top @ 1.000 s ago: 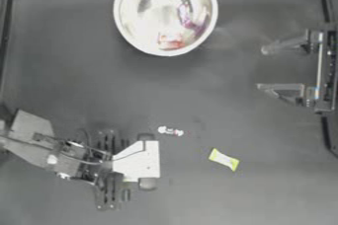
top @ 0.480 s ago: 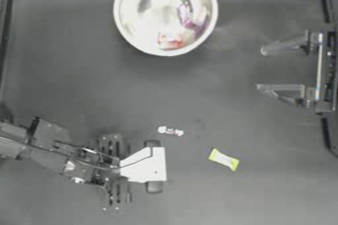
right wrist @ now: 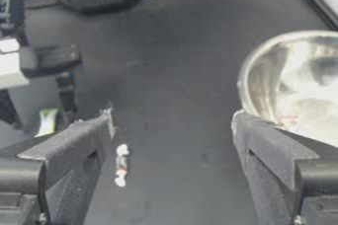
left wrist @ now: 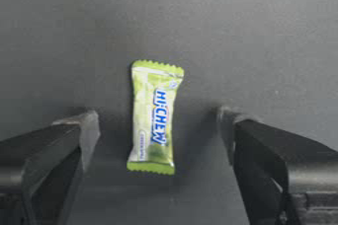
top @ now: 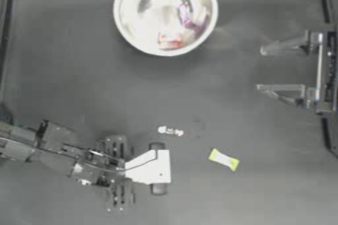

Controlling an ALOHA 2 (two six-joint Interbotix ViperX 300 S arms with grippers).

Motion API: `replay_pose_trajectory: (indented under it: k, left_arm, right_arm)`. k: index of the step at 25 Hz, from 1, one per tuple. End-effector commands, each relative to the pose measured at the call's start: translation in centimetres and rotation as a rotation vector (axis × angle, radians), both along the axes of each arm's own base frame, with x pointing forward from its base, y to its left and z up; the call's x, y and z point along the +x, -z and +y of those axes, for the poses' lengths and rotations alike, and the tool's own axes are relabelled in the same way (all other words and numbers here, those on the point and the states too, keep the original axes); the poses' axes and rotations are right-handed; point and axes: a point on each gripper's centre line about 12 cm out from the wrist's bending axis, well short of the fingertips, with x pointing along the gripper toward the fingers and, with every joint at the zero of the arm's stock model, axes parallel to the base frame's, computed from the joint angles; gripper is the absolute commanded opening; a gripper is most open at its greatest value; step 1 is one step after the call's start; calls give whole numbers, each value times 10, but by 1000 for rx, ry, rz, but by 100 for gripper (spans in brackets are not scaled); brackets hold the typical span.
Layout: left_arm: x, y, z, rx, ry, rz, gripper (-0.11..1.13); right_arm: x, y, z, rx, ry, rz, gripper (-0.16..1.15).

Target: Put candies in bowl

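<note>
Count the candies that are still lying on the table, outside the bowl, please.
2. A whitish candy lies near the table's middle, and a yellow-green candy lies in front of the left claw. Others show inside the bowl.

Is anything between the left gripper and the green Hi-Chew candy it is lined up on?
Nothing visible. In the left wrist view the green Hi-Chew candy lies flat on bare table, framed by the open left gripper. From above, only bare table separates them. The right gripper waits by the right side.
</note>
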Motion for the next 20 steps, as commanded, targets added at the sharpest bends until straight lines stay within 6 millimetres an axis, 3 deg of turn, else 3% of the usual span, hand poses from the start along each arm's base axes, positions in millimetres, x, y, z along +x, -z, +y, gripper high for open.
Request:
replay_pose_trajectory:
  k: [1,9,20]
  left_arm:
    - [6,-15,-2,-8,7,-45,102]
    - [6,-12,-2,-6,6,-36,82]
    - [7,-8,-2,-4,6,-24,72]
  right_arm:
    - [2,-6,0,0,0,-20,101]
    - [2,-7,0,-1,0,-25,101]
    - [3,-8,0,-3,0,-32,101]
